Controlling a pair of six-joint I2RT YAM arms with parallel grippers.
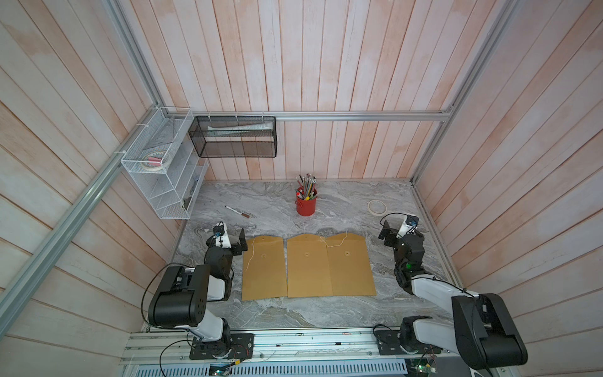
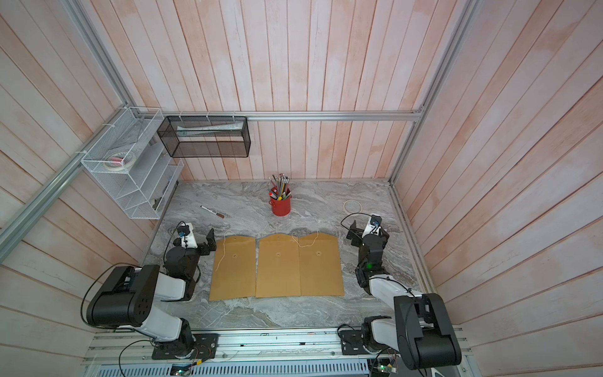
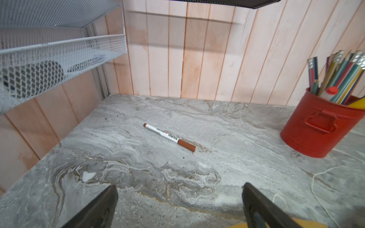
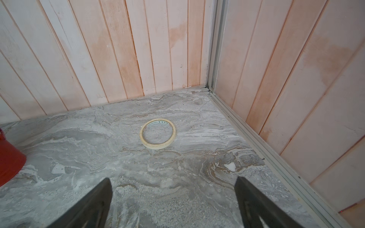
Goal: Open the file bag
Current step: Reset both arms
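Observation:
Three brown file bags lie flat side by side mid-table in both top views: left [image 1: 264,267], middle [image 1: 308,266], right [image 1: 350,264], the right two overlapping. Their flaps point to the back wall. White strings trail loose from them [image 1: 250,253]. My left gripper [image 1: 228,235] hovers open just left of the left bag's flap end, nothing between its fingers. A sliver of that bag [image 3: 239,226] and its string [image 3: 314,177] show in the left wrist view beside the open left gripper [image 3: 180,186]. My right gripper [image 1: 403,228] stands open to the right of the bags, over bare table [image 4: 173,178].
A red pencil cup [image 1: 306,205] stands behind the bags. A brown-capped marker [image 1: 237,212] lies back left, a tape roll [image 1: 377,206] back right. A white wire rack [image 1: 163,169] and a black mesh basket [image 1: 233,137] hang on the walls.

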